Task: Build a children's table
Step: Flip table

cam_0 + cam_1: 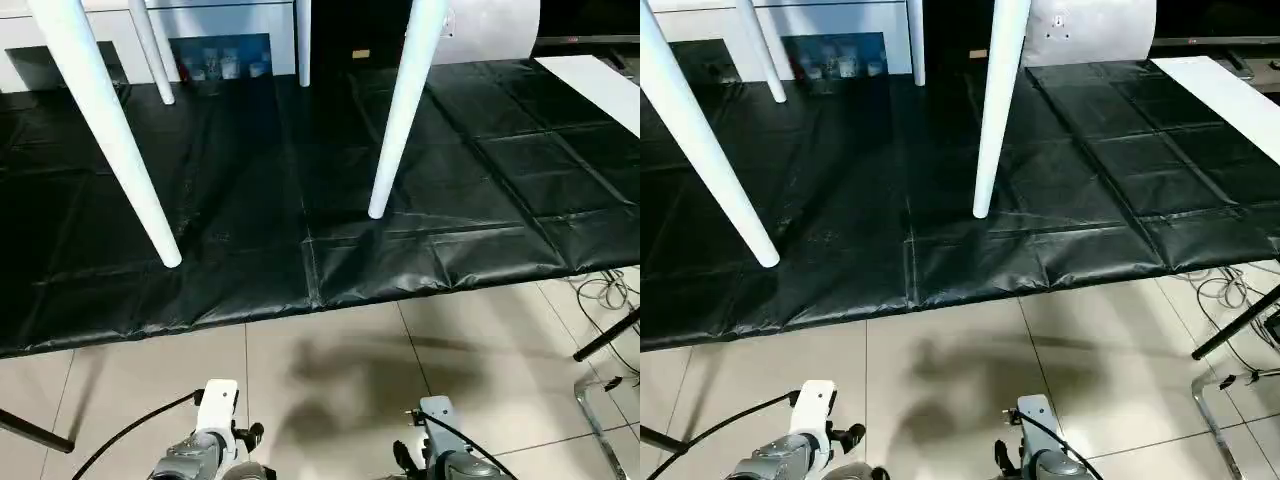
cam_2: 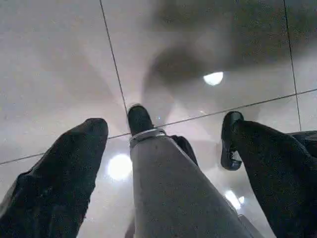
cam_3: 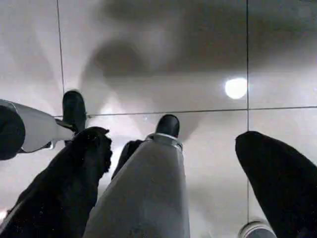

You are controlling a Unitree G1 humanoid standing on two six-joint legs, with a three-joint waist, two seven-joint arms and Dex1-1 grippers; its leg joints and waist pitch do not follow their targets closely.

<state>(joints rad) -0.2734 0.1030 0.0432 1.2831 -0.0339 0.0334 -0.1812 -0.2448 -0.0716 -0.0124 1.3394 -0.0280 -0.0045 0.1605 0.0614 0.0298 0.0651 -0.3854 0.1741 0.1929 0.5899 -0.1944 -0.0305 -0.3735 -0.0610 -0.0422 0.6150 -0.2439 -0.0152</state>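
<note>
The children's table stands upright on a black sheet (image 1: 300, 200); its top is out of view above the picture. Four white tapered legs reach down: the near left leg (image 1: 110, 130), the near right leg (image 1: 405, 110), and two far legs (image 1: 155, 50) (image 1: 303, 40). Both silver forearms hang low in front of the sheet, left (image 1: 215, 440) and right (image 1: 440, 445), well apart from the table. In the wrist views my left gripper (image 2: 164, 121) and right gripper (image 3: 172, 138) point down at the tiled floor, both open and holding nothing.
A white cabinet with glass doors (image 1: 220, 55) stands behind the sheet. A white board (image 1: 600, 85) lies at the back right. Loose cables (image 1: 600, 290) and a black bar (image 1: 605, 345) sit at the right. My own grey leg (image 2: 173, 183) and black feet show below the grippers.
</note>
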